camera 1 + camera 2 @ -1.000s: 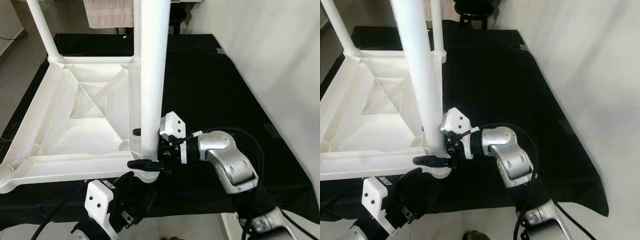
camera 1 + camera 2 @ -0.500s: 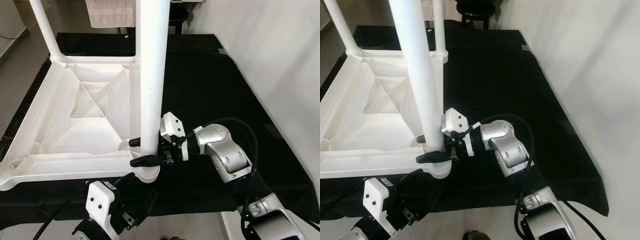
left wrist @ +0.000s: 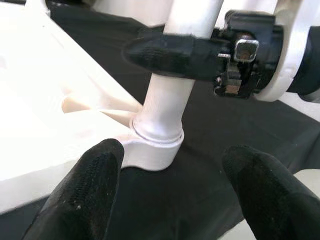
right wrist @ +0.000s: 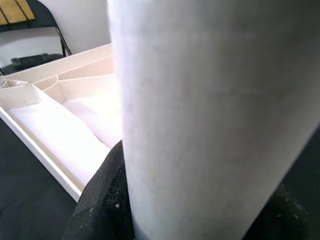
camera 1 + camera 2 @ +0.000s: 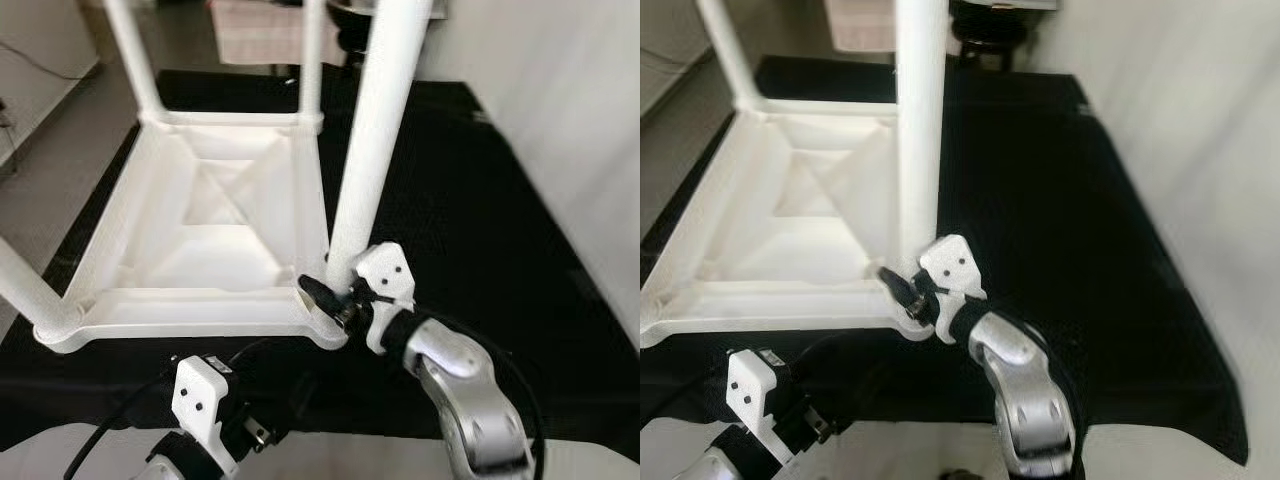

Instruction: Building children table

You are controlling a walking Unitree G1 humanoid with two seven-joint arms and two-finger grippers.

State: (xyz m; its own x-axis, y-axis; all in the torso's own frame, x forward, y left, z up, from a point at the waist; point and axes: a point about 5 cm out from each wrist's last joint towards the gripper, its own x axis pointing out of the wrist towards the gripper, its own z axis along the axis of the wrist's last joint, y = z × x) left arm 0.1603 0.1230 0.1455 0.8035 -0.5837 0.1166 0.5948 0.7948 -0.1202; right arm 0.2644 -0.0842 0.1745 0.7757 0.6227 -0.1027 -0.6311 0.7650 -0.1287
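Right hand (image 5: 325, 292) clamped on round white plastic leg (image 5: 372, 150) of upturned white table (image 5: 215, 225), left hand (image 3: 170, 192) spread wide, holding nothing, below corner socket (image 3: 152, 147)

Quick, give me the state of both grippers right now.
Left gripper: open, holding nothing, fingers spread just below the corner socket.
Right gripper: shut on the white table leg, near its base.

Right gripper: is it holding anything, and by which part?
Yes: the right gripper clamps the white plastic table leg near its base, just above the corner socket.
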